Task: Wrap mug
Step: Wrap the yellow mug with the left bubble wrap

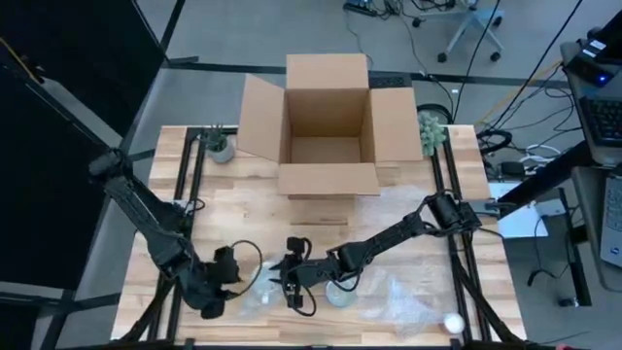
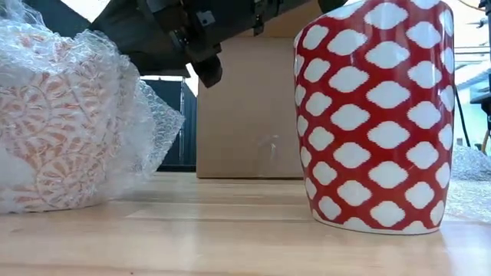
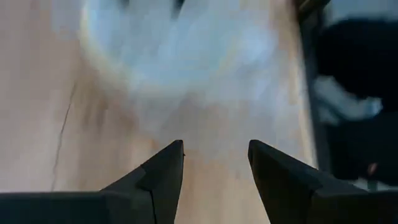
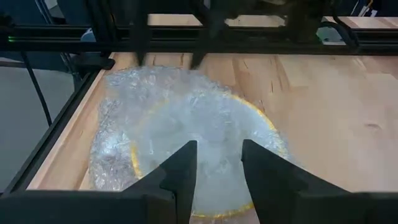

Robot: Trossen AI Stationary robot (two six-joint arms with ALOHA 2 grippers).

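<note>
Grey floor (image 1: 243,29) with an office chair (image 1: 473,29) and cables (image 1: 530,107).

a lab or workshop — office chair (image 1: 473,27), floor cables (image 1: 530,117), framed workbench (image 1: 408,194).

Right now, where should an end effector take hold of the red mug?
Probably at the rim, from straight above, one finger inside. The red mug stands upright and unwrapped, apart from the wrapped mug, and its walls flare wide toward the top, likely too broad for a side grip.
</note>
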